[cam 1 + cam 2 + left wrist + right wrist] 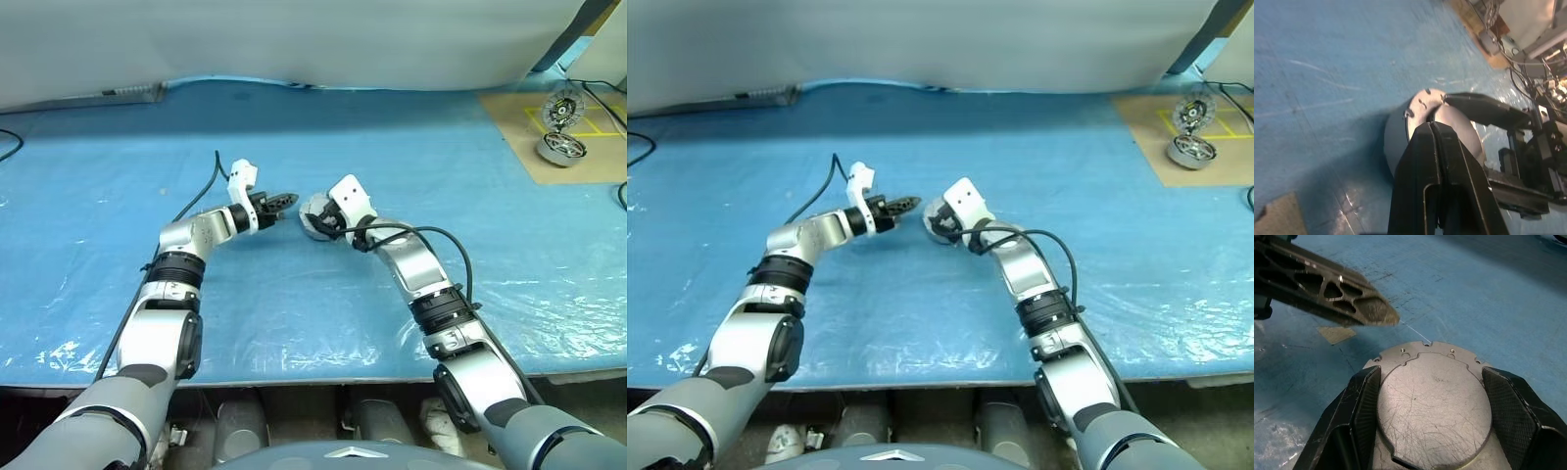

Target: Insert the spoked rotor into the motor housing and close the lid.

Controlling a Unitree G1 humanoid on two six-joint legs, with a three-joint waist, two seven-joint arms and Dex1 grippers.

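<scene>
I'm still at the start of the job: nothing is fitted together yet. My right gripper (331, 223) has its jaws spread wide around a round silver part, which I take to be the motor housing (1435, 406), gripped across its rim. It is held near the middle of the blue-covered worktop (392, 127). The side facing the right wrist is a plain, scratched plate with small screw holes, so I can't see windings from here. I also can't tell whether it rests on the sheet or hangs just above it.

My left gripper (906, 205) has its jaws pressed together with nothing between them, and its tip sits just beside the housing's rim.

Two small round parts sit on a cardboard mat (519, 127) at the far right corner, well apart from both arms. One stands upright (563, 108) and the other lies flat (561, 149). I judge these to be the lid and the spoked rotor, but they are too small for me to say which is which.

Next, I think the housing has to be turned open side up and set down steady. Then an arm must fetch the rotor, and that reach to the mat is the hard part. Cables (609, 106) trail beside the mat and could snag.
</scene>
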